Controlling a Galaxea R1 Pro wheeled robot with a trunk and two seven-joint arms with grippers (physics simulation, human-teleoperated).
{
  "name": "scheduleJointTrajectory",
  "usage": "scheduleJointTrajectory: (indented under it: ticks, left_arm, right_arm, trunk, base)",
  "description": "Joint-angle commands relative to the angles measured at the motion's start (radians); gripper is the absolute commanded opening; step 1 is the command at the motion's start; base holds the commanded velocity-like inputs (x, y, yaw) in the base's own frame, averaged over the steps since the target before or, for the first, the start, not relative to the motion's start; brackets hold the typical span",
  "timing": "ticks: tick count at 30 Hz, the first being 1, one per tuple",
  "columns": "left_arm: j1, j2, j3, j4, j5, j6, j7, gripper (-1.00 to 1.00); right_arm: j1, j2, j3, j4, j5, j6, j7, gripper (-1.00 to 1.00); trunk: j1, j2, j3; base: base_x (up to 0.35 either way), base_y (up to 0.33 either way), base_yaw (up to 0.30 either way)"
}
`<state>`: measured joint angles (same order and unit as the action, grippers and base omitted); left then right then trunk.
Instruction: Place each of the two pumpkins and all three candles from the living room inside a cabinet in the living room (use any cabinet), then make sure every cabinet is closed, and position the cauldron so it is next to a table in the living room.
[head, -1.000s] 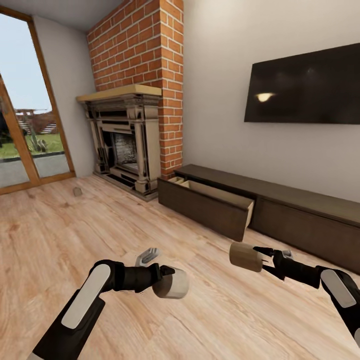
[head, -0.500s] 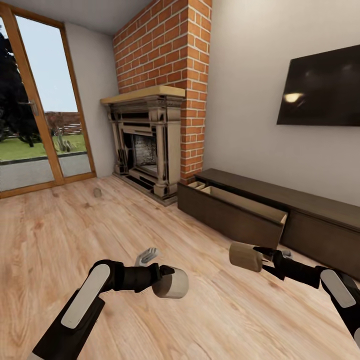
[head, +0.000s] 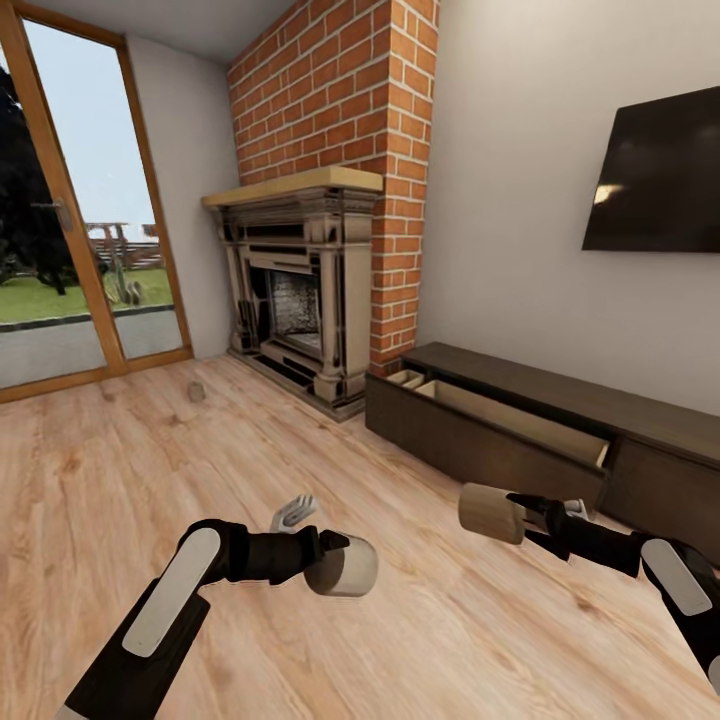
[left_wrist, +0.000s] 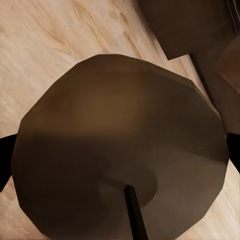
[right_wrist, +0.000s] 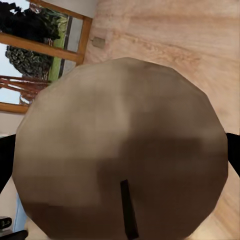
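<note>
My left gripper is shut on a beige-tan candle, held low over the wood floor. Up close, this candle has a black finger at each side. My right gripper is shut on a second candle; its wrist view faces that candle's faceted end. A third candle lies on the floor near the glass door. The low dark-brown cabinet runs along the right wall ahead of my right arm, its left drawer pulled open with a pale interior. The pumpkins are out of view.
A stone fireplace with a brick chimney stands left of the cabinet. A dark TV hangs on the wall above it. A tall glass door fills the left wall. Bare wood floor lies between me and the cabinet.
The whole picture has slid to the right, so the camera has turned left. Both arms hold their candles in the same pose.
</note>
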<state>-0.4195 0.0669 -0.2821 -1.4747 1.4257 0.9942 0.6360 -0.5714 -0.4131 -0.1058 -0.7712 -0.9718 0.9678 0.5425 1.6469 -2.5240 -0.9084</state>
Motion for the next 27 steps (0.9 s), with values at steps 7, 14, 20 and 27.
scheduleJointTrajectory:
  ticks: [7, 14, 20, 27]
  left_arm:
    - [-0.001, 0.001, -0.001, -0.001, 0.016, -0.003, 0.010, -1.00]
    - [-0.001, 0.001, -0.002, -0.001, 0.016, -0.003, 0.010, -1.00]
    - [-0.001, 0.001, -0.002, -0.001, 0.016, -0.003, 0.010, -1.00]
    - [-0.001, 0.001, -0.003, -0.001, 0.015, -0.003, 0.010, -1.00]
  right_arm:
    - [-0.001, 0.000, -0.003, 0.000, -0.005, 0.008, 0.005, -1.00]
    - [-0.001, -0.001, -0.003, 0.000, -0.005, 0.008, 0.006, -1.00]
    - [-0.001, -0.001, -0.003, 0.000, -0.005, 0.008, 0.006, -1.00]
    - [-0.001, -0.001, -0.003, 0.000, -0.005, 0.008, 0.006, -1.00]
  trunk:
    - [0.000, 0.000, -0.001]
    - [0.000, 0.000, -0.001]
    - [0.000, 0.000, -0.001]
    - [0.000, 0.000, -0.001]
  base:
    - [0.306, 0.152, -0.187]
    - [0.306, 0.165, -0.271]
    - [0.306, 0.168, -0.273]
    - [0.306, 0.159, -0.273]
